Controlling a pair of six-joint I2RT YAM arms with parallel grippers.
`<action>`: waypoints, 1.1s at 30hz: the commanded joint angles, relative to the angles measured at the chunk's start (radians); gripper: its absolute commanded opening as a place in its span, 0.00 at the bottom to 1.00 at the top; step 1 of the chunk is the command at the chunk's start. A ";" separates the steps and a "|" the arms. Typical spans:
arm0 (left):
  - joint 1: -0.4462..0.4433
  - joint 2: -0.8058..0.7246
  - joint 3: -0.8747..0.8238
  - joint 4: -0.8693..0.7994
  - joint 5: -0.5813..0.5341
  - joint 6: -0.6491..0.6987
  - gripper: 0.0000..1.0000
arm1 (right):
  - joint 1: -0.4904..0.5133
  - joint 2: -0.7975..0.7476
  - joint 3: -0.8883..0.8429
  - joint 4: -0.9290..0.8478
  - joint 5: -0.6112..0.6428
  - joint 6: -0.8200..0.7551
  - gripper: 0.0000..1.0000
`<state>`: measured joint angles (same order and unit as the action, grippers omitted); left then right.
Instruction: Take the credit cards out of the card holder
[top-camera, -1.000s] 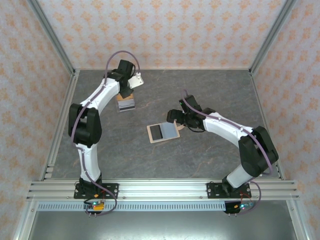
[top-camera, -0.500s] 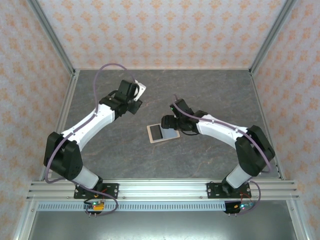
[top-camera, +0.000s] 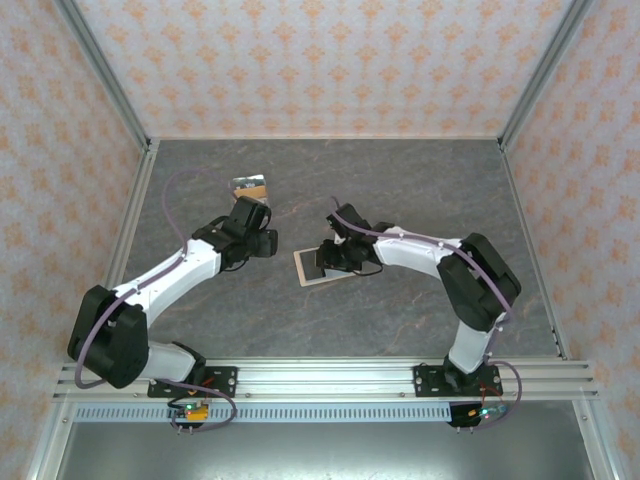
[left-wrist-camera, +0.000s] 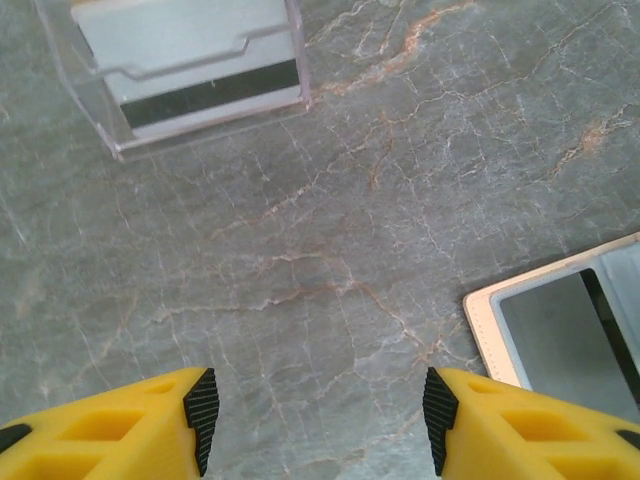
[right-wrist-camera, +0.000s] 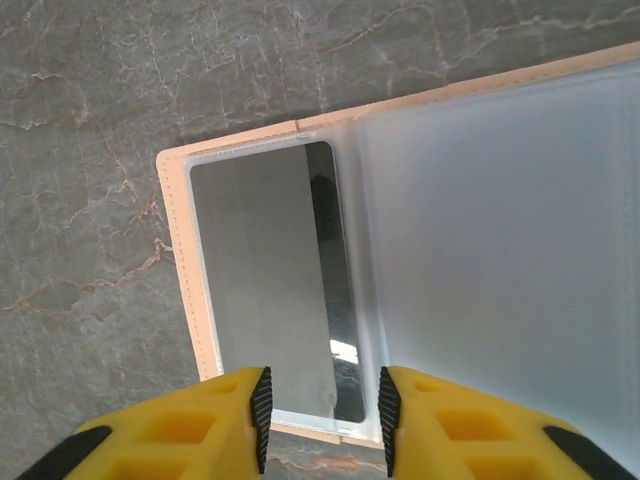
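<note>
Now the right gripper (right-wrist-camera: 322, 410) is narrowed, unclamped, over the card holder's (right-wrist-camera: 183, 260) credit card (right-wrist-camera: 260, 270); the left gripper (left-wrist-camera: 318, 420) is opened, empty.

No words, brand names, numbers or signs could be read in any view. The pale card (left-wrist-camera: 185, 45) in the clear stand (left-wrist-camera: 215, 122) showed a plain face and a dark stripe. The grey card (right-wrist-camera: 262, 280) tucked in the open card holder (right-wrist-camera: 180, 260) looked blank and glossy.
</note>
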<state>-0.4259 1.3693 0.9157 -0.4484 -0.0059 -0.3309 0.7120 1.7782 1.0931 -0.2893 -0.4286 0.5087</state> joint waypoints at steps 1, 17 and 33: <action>-0.012 0.011 0.043 -0.070 0.014 -0.098 0.59 | 0.004 0.026 0.047 0.026 -0.035 0.002 0.34; -0.022 0.138 0.052 0.047 0.154 -0.303 0.56 | -0.022 0.120 0.071 0.002 0.037 0.052 0.33; -0.142 0.270 0.057 0.214 0.308 -0.471 0.26 | -0.058 -0.035 -0.060 0.107 -0.026 0.131 0.31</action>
<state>-0.5491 1.6070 0.9550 -0.2710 0.2798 -0.7662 0.6670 1.7966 1.0374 -0.1932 -0.4458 0.6434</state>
